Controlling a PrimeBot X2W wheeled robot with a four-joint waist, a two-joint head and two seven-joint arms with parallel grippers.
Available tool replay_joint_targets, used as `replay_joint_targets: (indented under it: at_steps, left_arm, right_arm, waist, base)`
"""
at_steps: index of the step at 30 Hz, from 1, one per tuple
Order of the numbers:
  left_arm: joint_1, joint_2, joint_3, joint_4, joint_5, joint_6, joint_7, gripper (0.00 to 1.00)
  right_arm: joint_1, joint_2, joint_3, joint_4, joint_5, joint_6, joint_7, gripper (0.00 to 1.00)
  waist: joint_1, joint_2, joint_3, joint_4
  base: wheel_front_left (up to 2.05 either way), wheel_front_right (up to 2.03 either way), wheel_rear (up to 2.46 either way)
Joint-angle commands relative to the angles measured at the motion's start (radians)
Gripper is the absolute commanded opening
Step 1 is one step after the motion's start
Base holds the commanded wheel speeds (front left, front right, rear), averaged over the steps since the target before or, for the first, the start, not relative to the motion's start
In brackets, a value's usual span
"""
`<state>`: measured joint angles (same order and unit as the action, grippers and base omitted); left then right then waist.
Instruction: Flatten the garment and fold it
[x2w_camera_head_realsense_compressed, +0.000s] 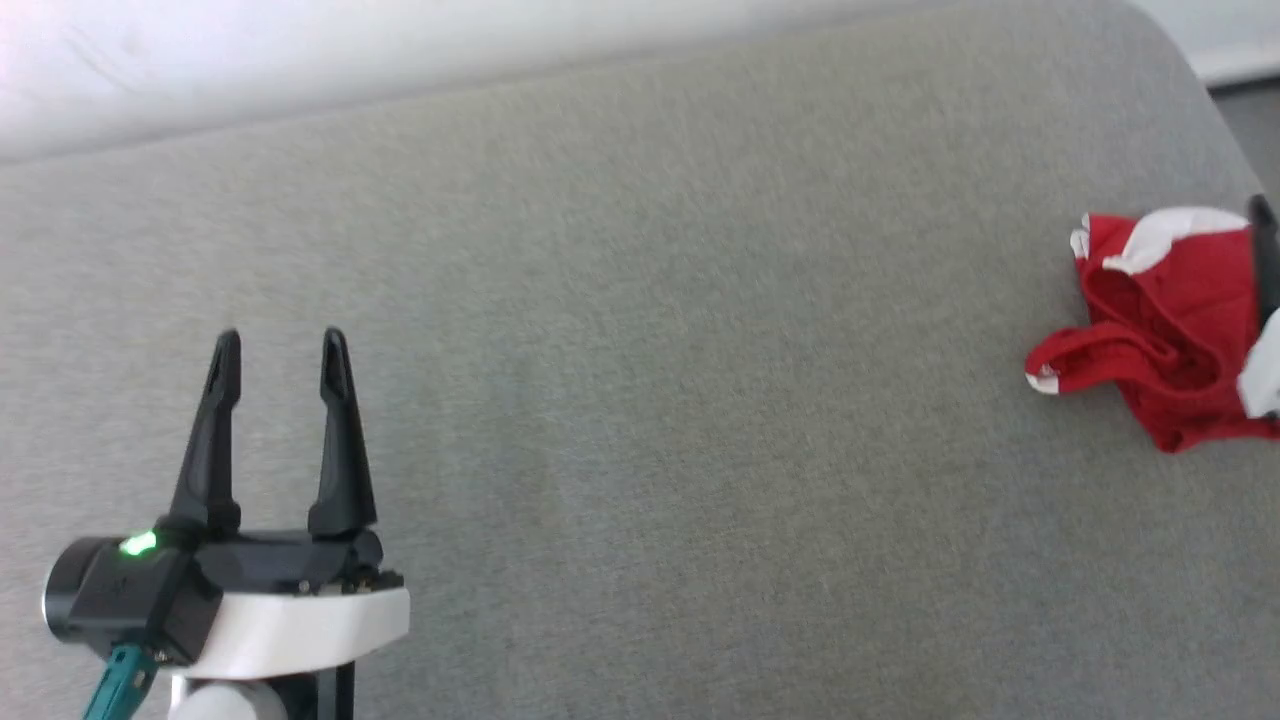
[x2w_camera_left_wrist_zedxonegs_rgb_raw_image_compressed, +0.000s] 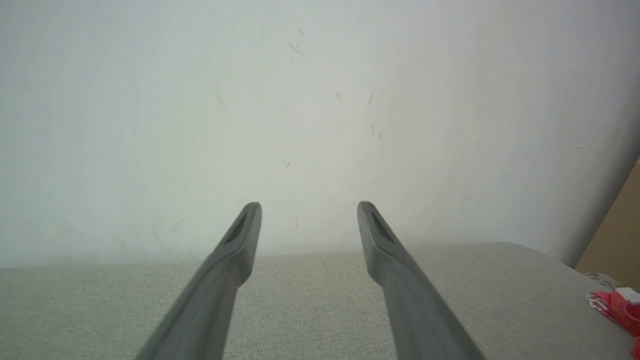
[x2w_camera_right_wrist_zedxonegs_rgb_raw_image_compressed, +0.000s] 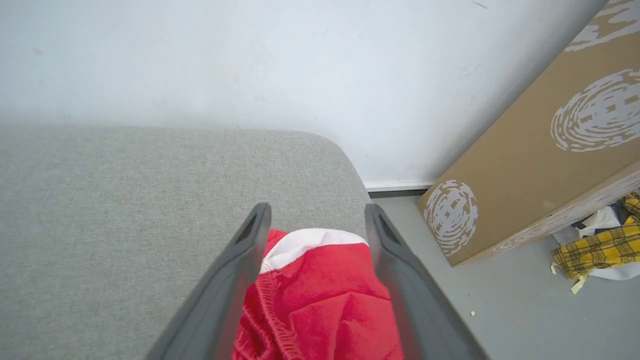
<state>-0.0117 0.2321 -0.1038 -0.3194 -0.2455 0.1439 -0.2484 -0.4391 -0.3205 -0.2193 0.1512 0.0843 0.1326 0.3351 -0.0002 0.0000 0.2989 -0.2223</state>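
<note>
- We find the garment (x2w_camera_head_realsense_compressed: 1160, 330) crumpled on the desk (x2w_camera_head_realsense_compressed: 640, 400), far right;
- right gripper (x2w_camera_right_wrist_zedxonegs_rgb_raw_image_compressed: 317, 210) released, jaws astride it;
- left gripper (x2w_camera_head_realsense_compressed: 282, 350) released, well apart.

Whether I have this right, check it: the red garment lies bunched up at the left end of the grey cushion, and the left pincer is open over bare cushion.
One thing is wrong. The red garment lies bunched up at the right end of the grey cushion, not the left, as the head view shows. The rest stands: the left pincer is open over bare cushion.
</note>
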Motion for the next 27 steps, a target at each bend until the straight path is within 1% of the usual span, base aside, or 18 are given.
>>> replay_joint_targets:
  at_steps: [1, 6, 9, 10, 14, 20, 27]
  left_arm:
    - [0.023, -0.010, 0.011, 0.000, -0.011, 0.006, -0.009, 1.00]
    - [0.060, -0.025, 0.016, 0.010, -0.011, -0.001, -0.012, 1.00]
    - [0.077, -0.038, 0.015, 0.024, -0.011, -0.002, -0.013, 1.00]
    - [0.077, -0.038, 0.015, 0.024, -0.011, -0.002, -0.013, 1.00]
    - [0.091, -0.050, 0.006, 0.045, -0.004, -0.013, -0.013, 1.00]
    - [0.103, -0.068, -0.007, 0.090, 0.007, -0.030, -0.013, 1.00]
    - [0.134, -0.088, -0.013, 0.144, 0.023, -0.055, -0.013, 1.00]
  right_arm:
    - [0.030, 0.031, 0.009, -0.034, 0.010, -0.002, -0.026, 1.00]
    - [0.103, 0.108, 0.031, -0.136, 0.024, -0.002, -0.090, 1.00]
    - [0.154, 0.166, 0.038, -0.190, 0.024, -0.002, -0.131, 1.00]
    - [0.154, 0.166, 0.038, -0.190, 0.024, -0.002, -0.131, 1.00]
    - [0.222, 0.219, 0.056, -0.239, 0.018, -0.002, -0.176, 1.00]
    - [0.321, 0.259, 0.076, -0.275, 0.004, -0.002, -0.243, 1.00]
    - [0.447, 0.270, 0.071, -0.279, 0.031, -0.002, -0.333, 1.00]
  waist:
    - [0.0002, 0.0000, -0.099, 0.067]
    - [0.0002, 0.0000, -0.148, 0.105]
    - [0.0002, 0.0000, -0.169, 0.125]
    - [0.0002, 0.0000, -0.169, 0.125]
    - [0.0002, 0.0000, -0.193, 0.152]
    - [0.0002, 0.0000, -0.231, 0.188]
    - [0.0002, 0.0000, -0.273, 0.219]
  base:
    - [0.00, 0.00, 0.00]
    - [0.00, 0.00, 0.00]
    - [0.00, 0.00, 0.00]
    - [0.00, 0.00, 0.00]
    - [0.00, 0.00, 0.00]
    - [0.00, 0.00, 0.00]
    - [0.00, 0.00, 0.00]
